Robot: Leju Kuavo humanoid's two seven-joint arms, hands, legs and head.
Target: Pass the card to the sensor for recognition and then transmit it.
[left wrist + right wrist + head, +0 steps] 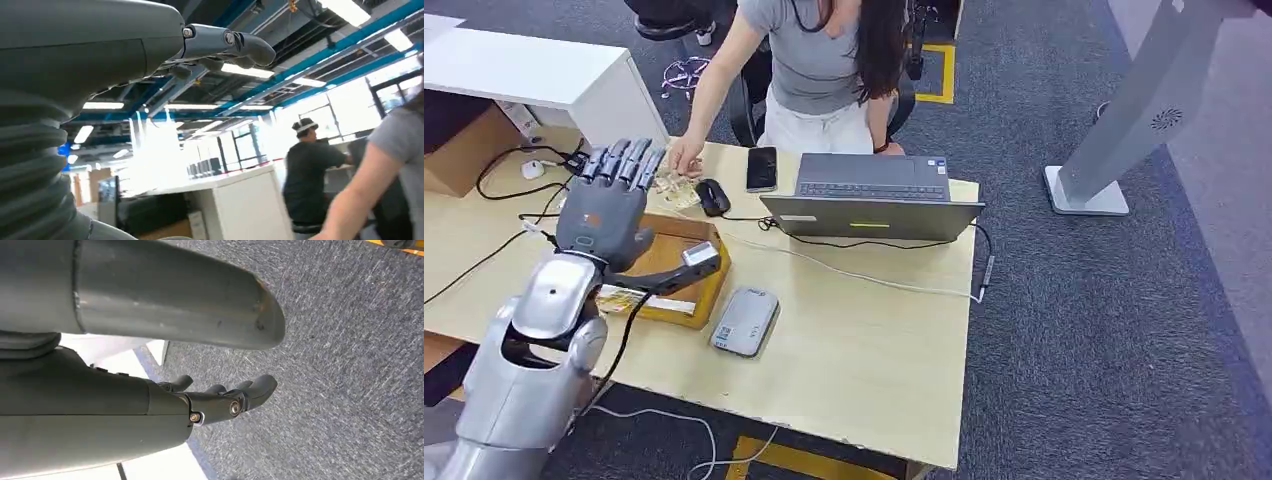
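My left hand (609, 205) is raised over the desk's left part, fingers stretched out and apart, thumb pointing toward the laptop, nothing in it. Its fingers (227, 45) stand bare against the ceiling in the left wrist view. Just past the fingertips a person's hand (686, 155) touches a yellowish card (676, 190) lying on the desk. The grey flat sensor (744, 320) lies on the desk near the front, beside a wooden tray (686, 300) that holds another card (621, 298). My right hand (220, 400) hangs over grey carpet, fingers loosely extended and holding nothing.
An open laptop (871, 195), a phone (761, 168) and a black mouse (713, 196) lie at the desk's far side. Cables (854, 268) cross the desk. The person sits behind it. A grey stand (1124, 120) rises on the carpet at right.
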